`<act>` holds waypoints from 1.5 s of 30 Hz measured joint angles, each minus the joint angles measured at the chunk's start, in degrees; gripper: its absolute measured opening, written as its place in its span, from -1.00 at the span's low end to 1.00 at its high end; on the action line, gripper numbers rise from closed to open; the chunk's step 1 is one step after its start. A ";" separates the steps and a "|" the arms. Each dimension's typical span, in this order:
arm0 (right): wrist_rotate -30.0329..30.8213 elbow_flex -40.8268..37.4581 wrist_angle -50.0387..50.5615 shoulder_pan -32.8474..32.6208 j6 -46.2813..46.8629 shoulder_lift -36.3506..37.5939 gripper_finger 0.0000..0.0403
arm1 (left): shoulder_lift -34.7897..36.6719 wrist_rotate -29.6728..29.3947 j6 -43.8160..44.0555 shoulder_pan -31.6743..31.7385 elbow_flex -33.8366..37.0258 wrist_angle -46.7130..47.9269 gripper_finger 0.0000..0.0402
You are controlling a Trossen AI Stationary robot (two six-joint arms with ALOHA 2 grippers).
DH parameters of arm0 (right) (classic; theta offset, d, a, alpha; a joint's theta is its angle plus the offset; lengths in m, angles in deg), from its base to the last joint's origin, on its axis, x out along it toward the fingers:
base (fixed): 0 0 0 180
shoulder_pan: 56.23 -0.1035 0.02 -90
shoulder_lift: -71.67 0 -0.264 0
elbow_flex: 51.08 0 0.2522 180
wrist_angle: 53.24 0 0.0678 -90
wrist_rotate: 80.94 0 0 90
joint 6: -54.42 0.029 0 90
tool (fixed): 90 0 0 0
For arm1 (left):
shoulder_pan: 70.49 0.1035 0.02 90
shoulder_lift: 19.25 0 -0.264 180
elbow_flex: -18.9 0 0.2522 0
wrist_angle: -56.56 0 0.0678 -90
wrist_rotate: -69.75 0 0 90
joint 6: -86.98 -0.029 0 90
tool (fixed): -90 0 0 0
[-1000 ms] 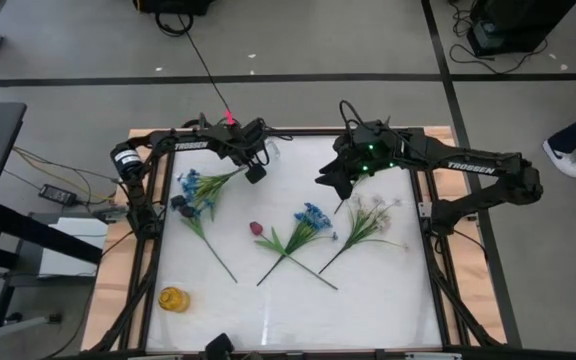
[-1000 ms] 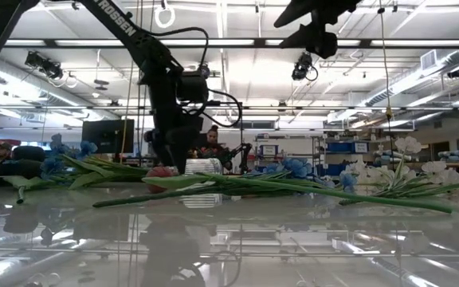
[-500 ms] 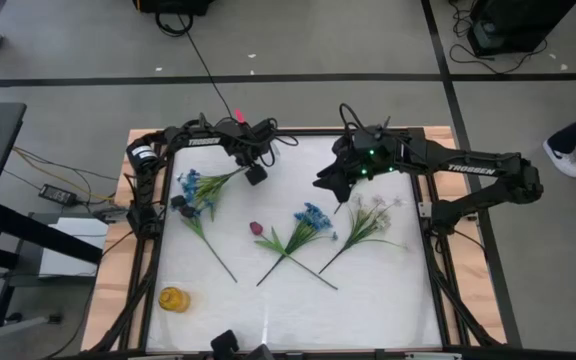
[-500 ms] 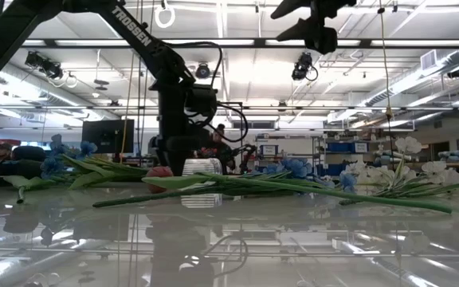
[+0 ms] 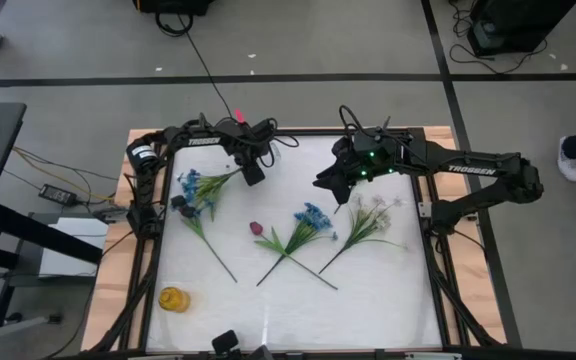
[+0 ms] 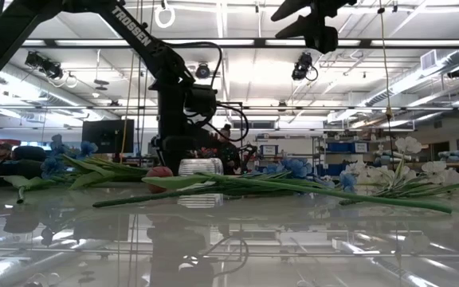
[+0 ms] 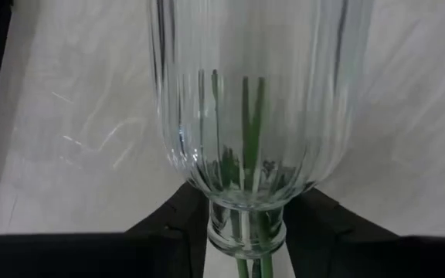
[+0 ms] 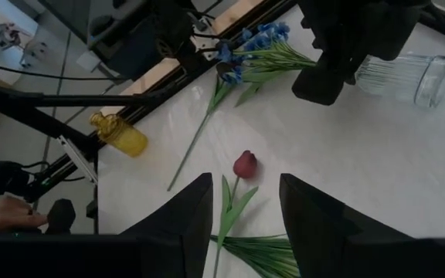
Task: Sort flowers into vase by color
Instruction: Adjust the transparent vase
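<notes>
Left claw (image 5: 254, 173), at the desk's (image 5: 368, 290) twelve o'clock, pinches the tipped glass vase (image 7: 246, 116) by its neck, likely to stand it. Right claw (image 8: 246, 208) waits at one o'clock, parted and empty, above the flowers (image 5: 306, 222).

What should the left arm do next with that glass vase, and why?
Probably take hold of the clear vase by its neck and tip it upright. It lies on its side at the table's far edge, the left gripper is right at its neck, and the flowers lie on the table.
</notes>
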 joint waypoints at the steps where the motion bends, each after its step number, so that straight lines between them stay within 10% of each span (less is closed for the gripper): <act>1: -0.10 0.00 0.01 0.00 0.01 0.00 -0.22 | 0.00 -0.04 -0.02 0.00 0.00 0.22 -0.34; 24: -6.58 0.02 0.07 -0.02 -3.14 0.13 -0.26 | 0.13 -13.93 -4.58 -4.94 -0.71 29.89 -0.31; 45: -11.46 0.02 0.00 -0.02 -7.69 0.17 -0.26 | -0.32 -24.40 -12.03 -10.61 -21.57 43.71 -0.32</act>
